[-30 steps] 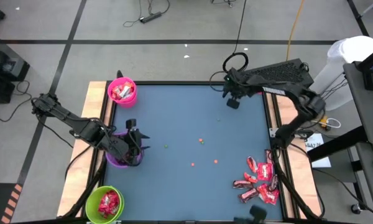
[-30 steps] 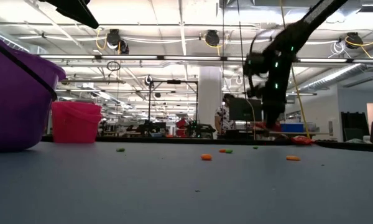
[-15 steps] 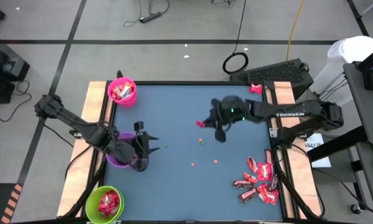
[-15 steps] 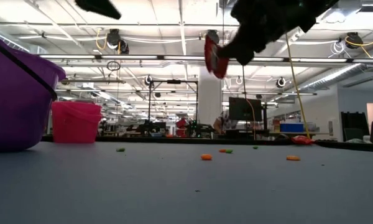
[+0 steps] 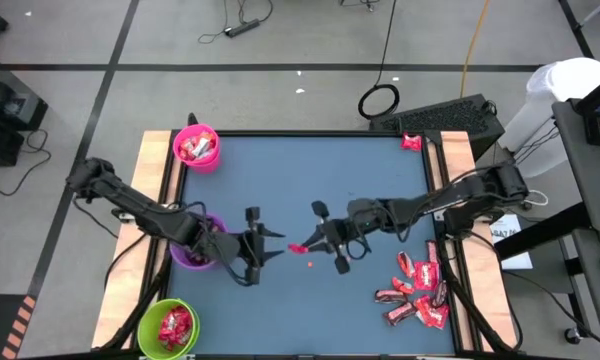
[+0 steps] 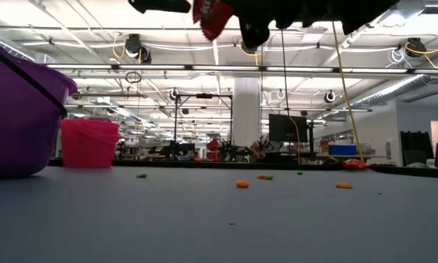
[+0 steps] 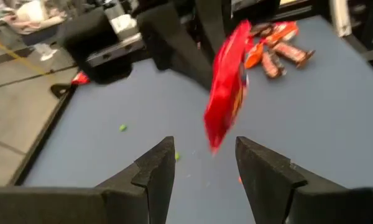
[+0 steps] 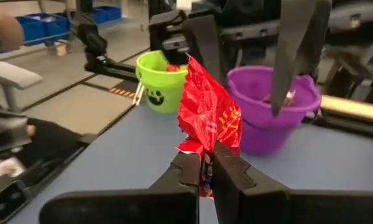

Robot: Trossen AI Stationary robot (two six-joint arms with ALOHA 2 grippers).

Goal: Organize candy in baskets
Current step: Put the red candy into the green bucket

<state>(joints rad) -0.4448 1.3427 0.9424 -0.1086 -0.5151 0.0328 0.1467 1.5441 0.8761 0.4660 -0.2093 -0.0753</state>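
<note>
A red wrapped candy (image 5: 297, 247) hangs in the air over the middle of the blue table, with my right gripper (image 5: 311, 244) shut on it. My left gripper (image 5: 276, 247) faces it from the table's left and is open. In the left wrist view the candy (image 7: 227, 87) stands just ahead of the gap between the fingers (image 7: 155, 171), apart from them. Behind the left arm the purple basket (image 5: 188, 252) rests on its base. The pink basket (image 5: 197, 146) at the far left and the green basket (image 5: 168, 328) at the near left both hold candy. My right gripper pinches one end of the red candy's wrapper (image 8: 203, 163) between its two fingers. The fingers lie almost level and point toward the table's left. The candy is lifted clear of the table and sticks out past the fingertips toward the left gripper.
A heap of several candies (image 5: 416, 290) lies near the table's right near corner. One more candy (image 5: 411, 142) lies at the far right corner. Small orange specks (image 5: 310, 265) dot the table's middle. Wooden rails (image 5: 152, 180) line the left and right sides.
My right gripper has swung from the far right corner to the table's middle, tipping from pointing down to nearly level, and now carries the red candy lifted clear. My left gripper has moved from over the purple basket toward the right, to meet it, staying open.
</note>
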